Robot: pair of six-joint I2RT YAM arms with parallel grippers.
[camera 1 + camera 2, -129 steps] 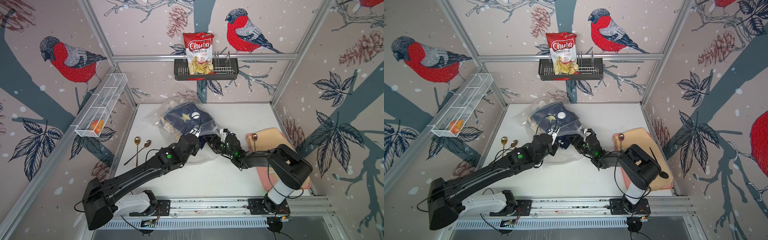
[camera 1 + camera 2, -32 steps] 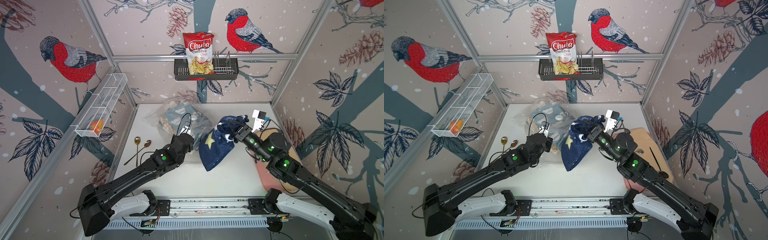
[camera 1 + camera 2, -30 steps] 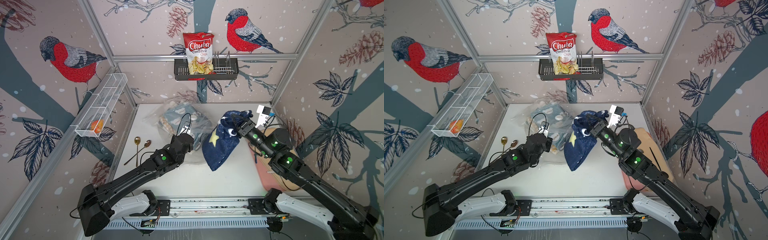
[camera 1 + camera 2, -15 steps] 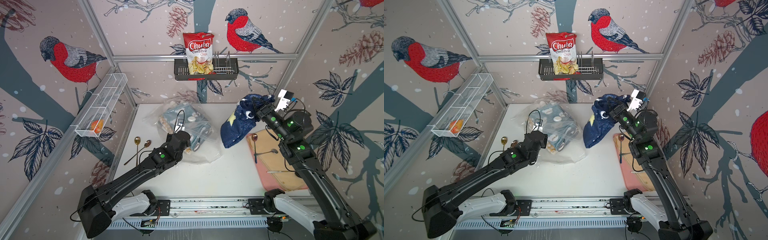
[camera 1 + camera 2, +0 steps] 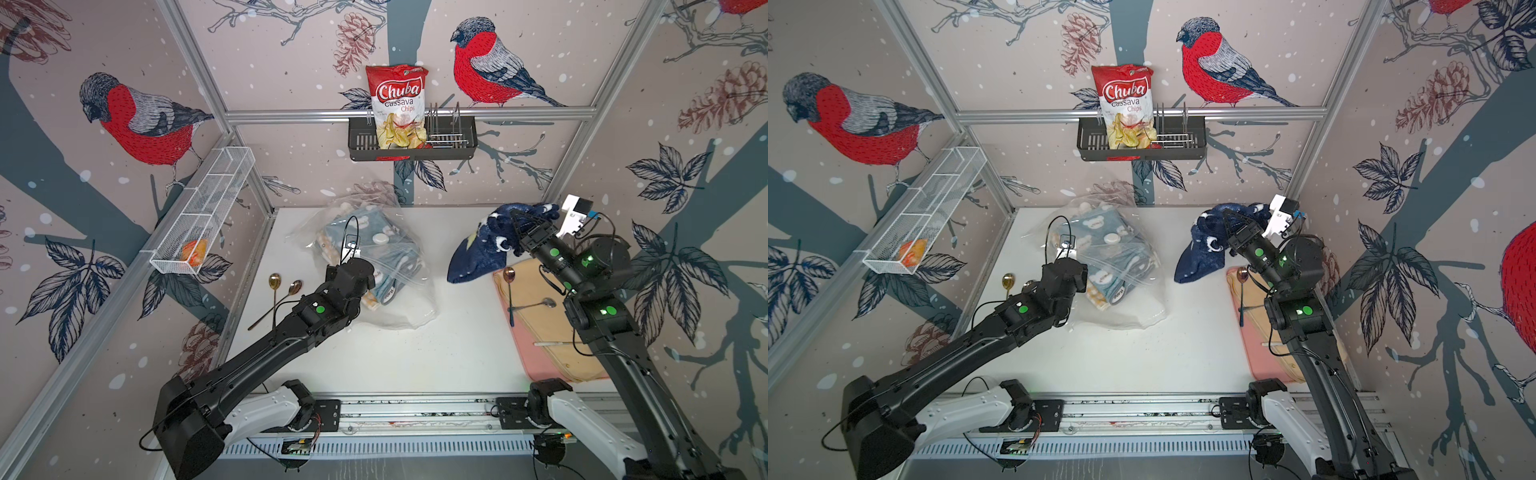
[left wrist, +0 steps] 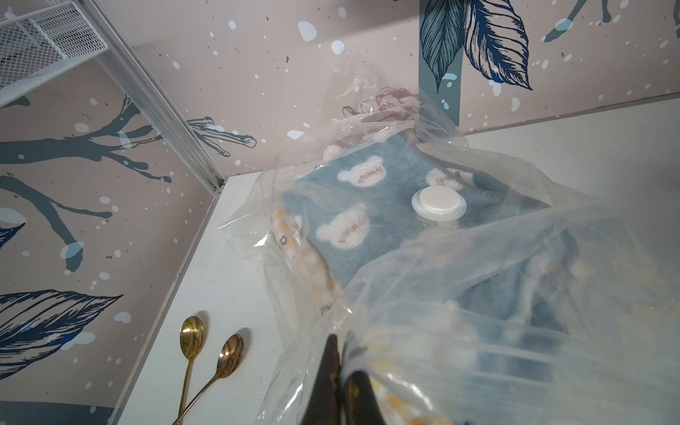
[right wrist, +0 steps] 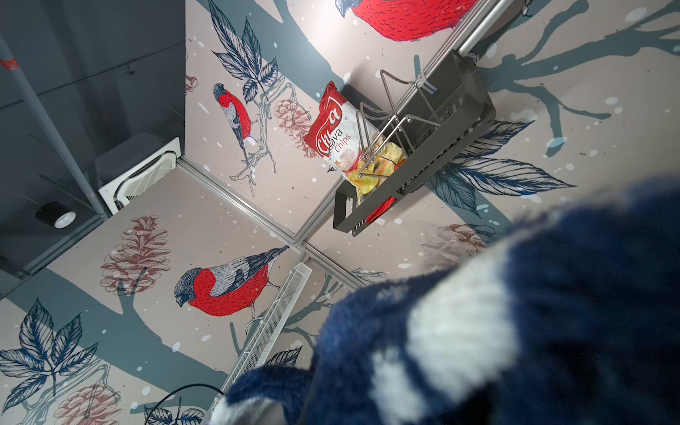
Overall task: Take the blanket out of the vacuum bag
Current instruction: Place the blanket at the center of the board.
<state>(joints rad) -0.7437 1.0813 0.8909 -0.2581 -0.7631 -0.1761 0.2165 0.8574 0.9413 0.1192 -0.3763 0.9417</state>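
The navy blanket [image 5: 478, 257], fleecy with white moons and a pale star, is out of the vacuum bag [image 5: 409, 309] and hangs from the right gripper [image 5: 515, 215] near the back right corner of the white table [image 5: 415, 361]; the jaws are pinched together on a bunch of fleece at its upper end. In the right wrist view the same blue-and-white pile [image 7: 515, 331] fills the foreground and hides the fingers. The blanket's lower end droops towards the far edge of the peach mat [image 5: 557, 357]; it seems to hang just clear of the table, though the top views do not settle that.

The vacuum bag lies crumpled at the back middle of the table, well apart from the navy blanket, its round white valve cap [image 6: 438, 204] facing up. Inside it a pale blue blanket with white bear faces [image 6: 368, 198] lies over a yellow-and-white checked cloth [image 6: 305, 257]. The left gripper [image 6: 340, 364] is clamped on a fold of the bag's clear film at its near left side; the film is pinched between the dark fingers [image 6: 325, 375].

A gold spoon [image 6: 191, 338] and a copper-toned spoon [image 6: 230, 353] lie side by side on the table left of the bag, bowls towards the back wall. On the mat lie a copper spoon [image 5: 508, 275] and a silver spoon [image 5: 546, 302]. On the back wall a black rack [image 5: 453, 145] holds a red bag of Chuba cassava chips [image 5: 397, 97]; on the left wall a white mesh shelf [image 5: 216, 187] holds an orange item [image 5: 194, 249] in its nearest compartment.
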